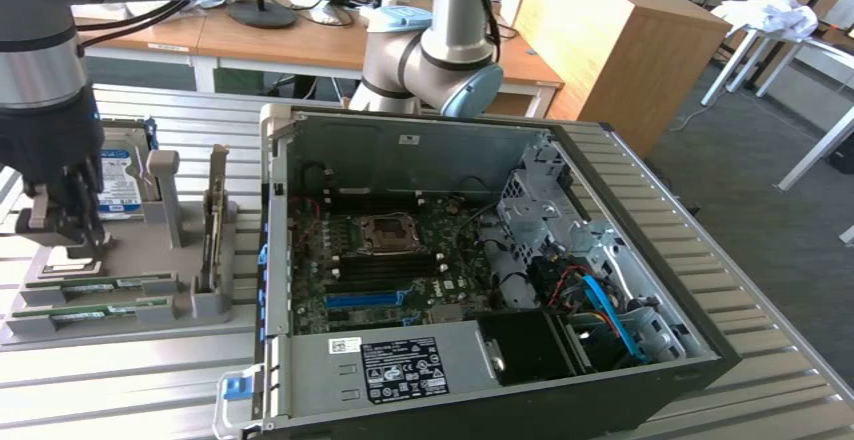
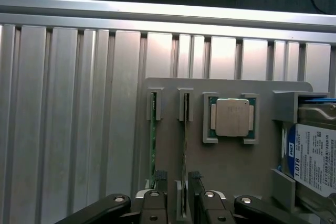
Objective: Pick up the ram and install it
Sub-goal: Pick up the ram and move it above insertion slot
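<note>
Currently low over the grey fixture [image 1: 200,305] at the exterior view's left: gripper [image 2: 177,176] partly open, fingers [image 2: 160,178] either side of the ram [image 2: 185,140], not closed on it. Stands on edge in its slot, between a second stick [image 2: 153,140] and the processor chip [image 2: 232,117]. Open ribbed table [image 2: 63,129] beyond the fixture's edge; computer case [image 1: 400,150] close by, side open, interior exposed. Reads "1.0TB" on the white label of the hard drive [image 2: 315,156], blue band along one side.
</note>
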Robot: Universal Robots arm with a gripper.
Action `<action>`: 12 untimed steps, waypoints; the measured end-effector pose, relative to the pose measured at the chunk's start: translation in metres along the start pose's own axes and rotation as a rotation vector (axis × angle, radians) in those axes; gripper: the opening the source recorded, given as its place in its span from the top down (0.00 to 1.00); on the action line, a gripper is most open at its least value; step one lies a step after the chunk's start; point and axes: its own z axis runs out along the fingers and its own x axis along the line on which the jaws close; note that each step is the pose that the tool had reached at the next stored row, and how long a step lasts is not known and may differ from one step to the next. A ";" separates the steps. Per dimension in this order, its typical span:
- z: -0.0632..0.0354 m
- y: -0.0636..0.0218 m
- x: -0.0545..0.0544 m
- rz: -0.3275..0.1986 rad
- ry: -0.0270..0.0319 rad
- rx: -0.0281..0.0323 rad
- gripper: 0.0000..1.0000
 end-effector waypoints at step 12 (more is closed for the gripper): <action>0.0079 -0.0002 0.000 0.000 0.0000 0.0000 0.70</action>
